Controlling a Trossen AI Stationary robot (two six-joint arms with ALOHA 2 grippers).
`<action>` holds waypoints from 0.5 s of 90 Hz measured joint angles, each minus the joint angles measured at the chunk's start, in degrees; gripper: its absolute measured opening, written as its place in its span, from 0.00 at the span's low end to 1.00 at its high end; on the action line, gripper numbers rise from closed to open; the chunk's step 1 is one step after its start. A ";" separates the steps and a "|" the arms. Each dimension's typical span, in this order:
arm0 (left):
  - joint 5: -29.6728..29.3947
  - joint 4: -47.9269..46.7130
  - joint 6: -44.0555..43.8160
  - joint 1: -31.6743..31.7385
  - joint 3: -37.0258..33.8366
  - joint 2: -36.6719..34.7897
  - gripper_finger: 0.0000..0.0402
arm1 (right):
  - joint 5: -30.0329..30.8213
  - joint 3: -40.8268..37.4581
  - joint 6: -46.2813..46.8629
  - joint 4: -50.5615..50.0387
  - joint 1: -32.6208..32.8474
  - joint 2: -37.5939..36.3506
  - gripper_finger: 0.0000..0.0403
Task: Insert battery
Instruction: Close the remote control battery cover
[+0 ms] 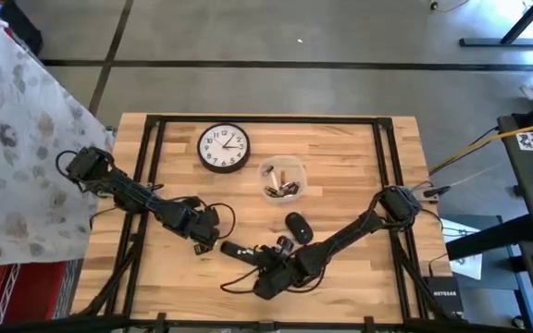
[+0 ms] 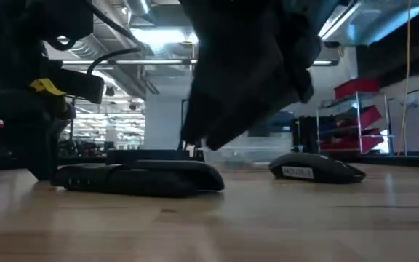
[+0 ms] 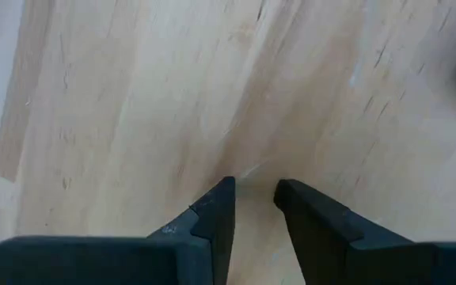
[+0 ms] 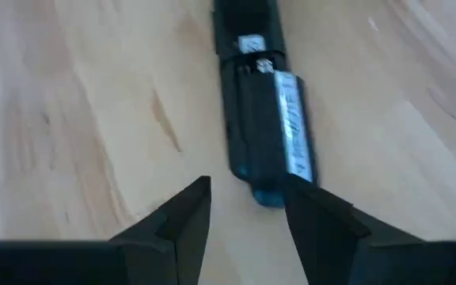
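A black remote (image 4: 248, 119) lies flat on the wooden table with its back compartment open, and a silver label is on it. In the high view the remote (image 1: 239, 251) is near the table's front middle. My right gripper (image 4: 248, 194) is open just over the remote's near end, the right finger over it, the left one off to its left; I see no touch. My left gripper (image 3: 253, 198) stands left of the remote over bare wood (image 3: 212, 95), its fingers a narrow gap apart with nothing between them. In the low view the remote (image 2: 137, 177) rests flat under the right arm.
A black mouse (image 1: 298, 227) lies just right of the remote, also in the low view (image 2: 315, 171). A clear cup of spare batteries (image 1: 282, 179) and a round wall clock (image 1: 224, 148) lie farther back. Black frame rails (image 1: 146, 185) run along the table's sides.
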 joint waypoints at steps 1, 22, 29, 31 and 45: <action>-0.01 -0.01 -0.01 0.00 0.00 0.00 0.24 | -0.16 0.10 0.51 -0.74 0.00 -0.01 0.37; -0.55 0.07 0.24 -0.02 -0.02 0.02 0.24 | 3.84 0.24 4.13 -7.81 -1.26 0.41 0.37; -0.97 0.10 0.25 -0.03 -0.02 0.02 0.24 | 3.72 0.24 4.06 -7.04 -2.91 0.69 0.37; -1.07 0.09 0.25 -0.11 -0.02 0.02 0.24 | 3.53 0.26 3.94 -6.83 -3.36 0.80 0.37; -1.90 0.11 -0.03 -0.89 -0.04 0.02 0.24 | 0.38 0.11 0.87 -4.18 -5.39 1.49 0.37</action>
